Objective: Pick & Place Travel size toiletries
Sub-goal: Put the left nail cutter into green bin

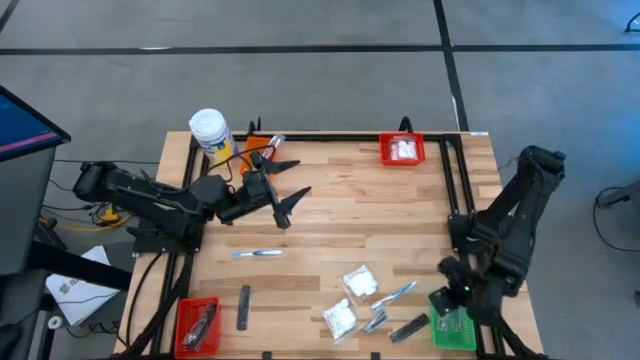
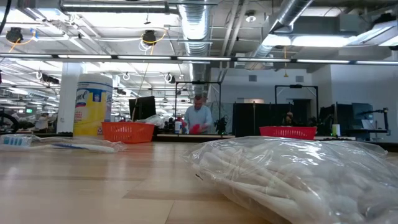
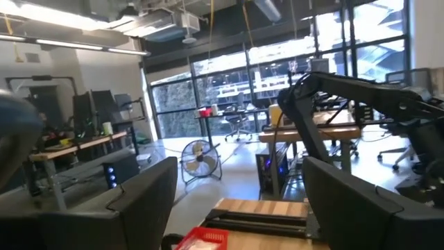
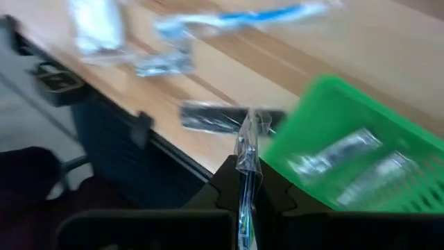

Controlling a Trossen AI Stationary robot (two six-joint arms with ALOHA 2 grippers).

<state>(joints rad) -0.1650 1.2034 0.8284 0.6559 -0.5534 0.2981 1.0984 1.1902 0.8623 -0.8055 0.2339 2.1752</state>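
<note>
Wooden planks make up the table (image 1: 330,215), framed by black rails; on it the two dark arms are the biggest things; the left gripper (image 1: 290,200) hangs above the far-left part of the table with its two fingers spread wide and nothing between them, and in its own wrist view the fingers (image 3: 142,201) frame the table's end, a red bin and the room beyond; the right gripper (image 4: 246,191) sits at the near-right corner, just beside the green bin (image 1: 452,322), its jaws closed on a slim clear-wrapped item (image 4: 246,160) that sticks up between them, which looks like a wrapped toothbrush though I cannot tell for sure.

Next in size, a white-capped yellow jar (image 1: 211,133) stands at the far-left corner, with an orange bin (image 2: 127,131) just beside it; a red bin (image 1: 401,150) at the far edge holds something white; another red bin (image 1: 198,325) sits at the near-left corner; the green bin holds silvery sachets (image 4: 333,156).

Smaller still, two white puffy packets (image 1: 360,280) lie near the near edge, one behind the other; a blue-white toothbrush (image 1: 395,294) lies just right of them; another toothbrush (image 1: 257,254) lies alone left of centre; a dark grey bar (image 1: 243,306) lies near the near-left bin; another dark bar (image 1: 408,327) lies just beside the green bin; a small silvery sachet (image 1: 375,321) lies between packets and that bar.
</note>
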